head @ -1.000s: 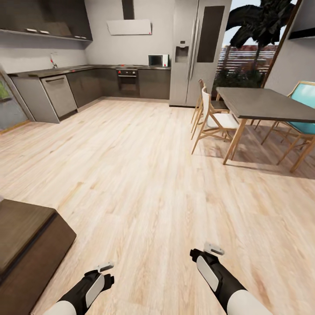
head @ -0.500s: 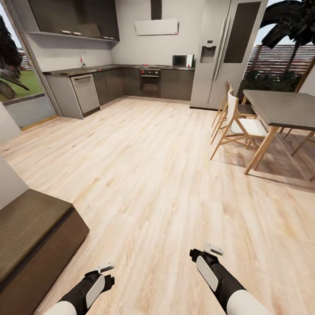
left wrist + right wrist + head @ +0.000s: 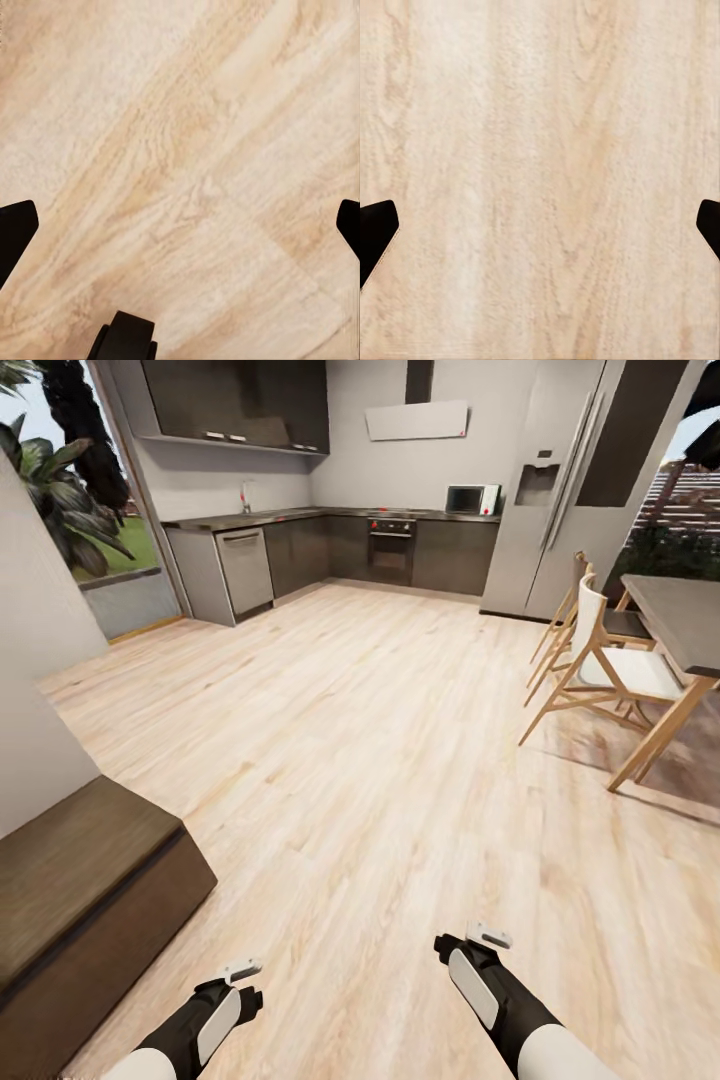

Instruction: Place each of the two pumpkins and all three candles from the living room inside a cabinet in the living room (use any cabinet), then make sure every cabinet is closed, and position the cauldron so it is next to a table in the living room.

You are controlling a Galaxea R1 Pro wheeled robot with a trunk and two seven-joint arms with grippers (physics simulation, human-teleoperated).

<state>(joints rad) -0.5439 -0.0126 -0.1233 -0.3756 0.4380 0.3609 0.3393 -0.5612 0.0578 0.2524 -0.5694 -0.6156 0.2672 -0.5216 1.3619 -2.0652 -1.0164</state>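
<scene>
Standing here, my worry is the dark brown cabinet (image 3: 70, 880) low at the robot's left: swing or roll that way carelessly and the base or left arm could clip its corner. The left gripper (image 3: 180, 217) and right gripper (image 3: 540, 225) both hang spread wide and empty over bare plank floor (image 3: 350, 740). No pumpkins or candles anywhere I can spot; ahead it's kitchen, with the fridge (image 3: 580, 480), a wooden chair (image 3: 610, 670) and table (image 3: 680, 615) off to the right, well clear for now.
</scene>
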